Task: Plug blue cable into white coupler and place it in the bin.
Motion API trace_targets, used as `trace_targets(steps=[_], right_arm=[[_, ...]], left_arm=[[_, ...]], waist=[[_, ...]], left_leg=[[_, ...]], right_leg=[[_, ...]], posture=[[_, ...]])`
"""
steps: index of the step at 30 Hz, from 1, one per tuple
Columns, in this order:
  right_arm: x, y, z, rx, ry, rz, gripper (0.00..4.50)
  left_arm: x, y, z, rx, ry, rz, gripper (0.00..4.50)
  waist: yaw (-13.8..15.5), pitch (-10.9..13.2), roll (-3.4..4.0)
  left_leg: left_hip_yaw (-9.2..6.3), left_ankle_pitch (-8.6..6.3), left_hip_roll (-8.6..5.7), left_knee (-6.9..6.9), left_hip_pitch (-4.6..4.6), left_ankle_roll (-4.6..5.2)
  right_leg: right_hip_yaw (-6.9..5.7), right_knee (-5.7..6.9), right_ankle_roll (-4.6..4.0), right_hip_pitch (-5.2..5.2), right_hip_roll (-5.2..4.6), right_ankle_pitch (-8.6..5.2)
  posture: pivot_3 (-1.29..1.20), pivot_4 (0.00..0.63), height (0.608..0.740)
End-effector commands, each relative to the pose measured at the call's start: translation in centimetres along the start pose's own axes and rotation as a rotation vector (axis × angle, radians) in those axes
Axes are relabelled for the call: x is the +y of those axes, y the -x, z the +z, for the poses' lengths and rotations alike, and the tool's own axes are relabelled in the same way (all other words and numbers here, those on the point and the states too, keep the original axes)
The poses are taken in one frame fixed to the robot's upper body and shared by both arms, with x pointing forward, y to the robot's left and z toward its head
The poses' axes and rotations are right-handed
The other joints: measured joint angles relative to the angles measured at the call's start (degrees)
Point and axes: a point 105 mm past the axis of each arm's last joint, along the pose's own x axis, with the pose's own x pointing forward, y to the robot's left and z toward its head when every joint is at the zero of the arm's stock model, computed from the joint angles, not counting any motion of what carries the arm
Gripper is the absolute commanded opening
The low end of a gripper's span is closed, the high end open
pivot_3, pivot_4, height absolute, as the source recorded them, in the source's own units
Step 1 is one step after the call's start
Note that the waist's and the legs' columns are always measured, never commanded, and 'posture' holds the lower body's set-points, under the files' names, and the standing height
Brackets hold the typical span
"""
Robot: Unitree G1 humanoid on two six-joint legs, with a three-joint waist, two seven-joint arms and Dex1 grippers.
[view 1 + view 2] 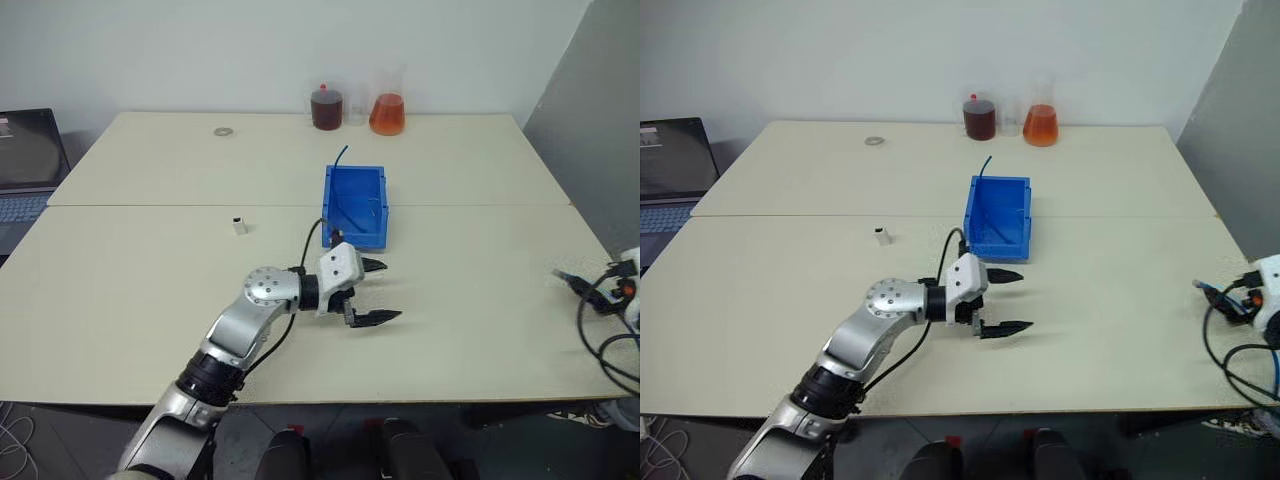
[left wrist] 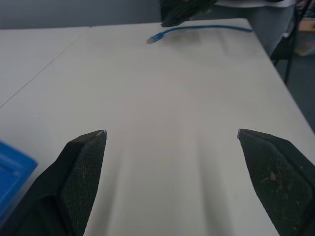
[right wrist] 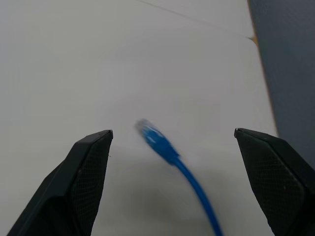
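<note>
The blue cable (image 3: 162,143) lies on the surface (image 3: 98,73) between the right gripper's (image 3: 172,135) spread jaws, untouched; left gripper's (image 1: 377,291) jaws spread, empty.

Your bin (image 1: 355,205) sits mid-surface (image 1: 150,290), with the white coupler (image 1: 239,225) well apart to its left. Just in front of the bin hangs your left end effector (image 1: 378,291), pointing right. Far right, the blue cable (image 3: 170,150) lies between the right end effector's fingers (image 3: 86,179). Flasks (image 1: 386,112) stand at the back edge, behind the bin.
</note>
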Motion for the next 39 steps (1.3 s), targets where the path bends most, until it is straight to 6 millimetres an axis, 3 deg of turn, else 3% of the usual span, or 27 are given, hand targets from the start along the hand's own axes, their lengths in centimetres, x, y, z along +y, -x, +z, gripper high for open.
trace_targets(steps=[1,9,16,24,35,39], right_arm=[[-2.0,0.4,-0.4,0.072,0.013,0.047,4.22],[-0.8,-0.5,-0.8,0.139,-0.056,0.198,4.22],[-0.1,-1.3,-2.9,0.273,0.038,0.186,4.22],[0.3,-1.3,-3.1,0.284,-0.017,0.217,2.59],[0.4,-1.4,-3.0,0.274,-0.026,0.217,0.02],[1.1,-1.5,-2.9,0.255,-0.017,0.267,0.02]], left_arm=[[-0.9,-1.8,1.6,-0.047,-0.006,-0.113,4.50],[-1.7,-3.1,2.4,-0.056,-0.004,-0.194,4.50],[-2.3,-3.1,2.6,-0.061,0.003,-0.215,4.50],[-2.2,-3.0,2.7,-0.064,0.008,-0.197,4.50],[-1.6,-3.0,2.8,-0.060,-0.006,-0.198,4.50],[-1.2,-2.8,3.0,-0.068,-0.019,-0.177,4.50]], waist=[[-0.06,0.01,0.02],[-0.14,0.02,0.02],[-0.13,0.03,0.00],[-0.09,0.04,-0.02],[-0.03,0.03,-0.01],[-0.03,0.03,-0.02]], left_leg=[[0.02,0.00,0.00,0.02,0.03,0.01],[0.32,-0.01,-0.13,0.00,0.15,0.01],[0.60,-0.01,-0.22,0.09,0.23,0.01],[0.61,-0.01,-0.26,0.14,0.38,0.01],[0.61,0.00,-0.28,0.15,0.38,0.01],[0.61,0.00,-0.28,0.15,0.39,0.01]], right_leg=[[0.03,-0.01,0.00,0.01,0.00,0.00],[0.70,-0.04,0.21,0.01,0.01,0.09],[0.93,-0.14,0.52,0.02,-0.07,0.27],[1.02,-0.17,0.61,0.23,-0.07,0.32],[1.05,-0.17,0.63,0.24,-0.07,0.33],[1.05,-0.17,0.63,0.24,-0.07,0.33]], posture=[[0.00,0.150,0.740],[0.00,0.150,0.740],[0.00,0.150,0.740],[0.00,0.150,0.740],[0.00,0.150,0.740],[0.00,0.150,0.740]])
